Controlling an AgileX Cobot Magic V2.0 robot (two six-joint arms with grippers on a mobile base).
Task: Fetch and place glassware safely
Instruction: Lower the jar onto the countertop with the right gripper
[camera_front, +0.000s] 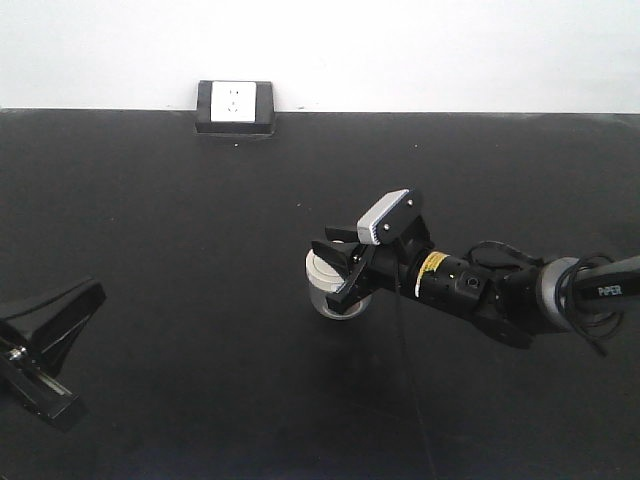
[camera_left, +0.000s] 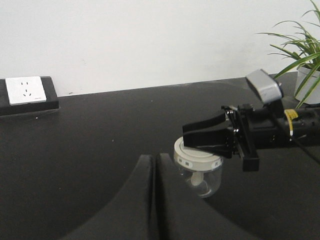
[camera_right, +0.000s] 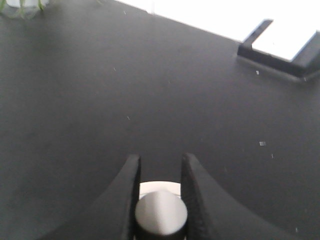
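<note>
While the right hand reaches in from 3 o'clock, its fingers are pinched on the knob atop the jar, one finger each side, touching. Jar sits approx centre of black bench, slightly toward 4 o'clock in front view; clear glass body, cream-white lid w/ small printed marks on rim. Can't tell if jar base rests on bench or is just off it. Left hand low at 8 o'clock, well apart from jar, fingers pressed together, nothing btwn them. White socket block at 11 o'clock by wall. Potted plant at bench's far right in left wrist view.
</note>
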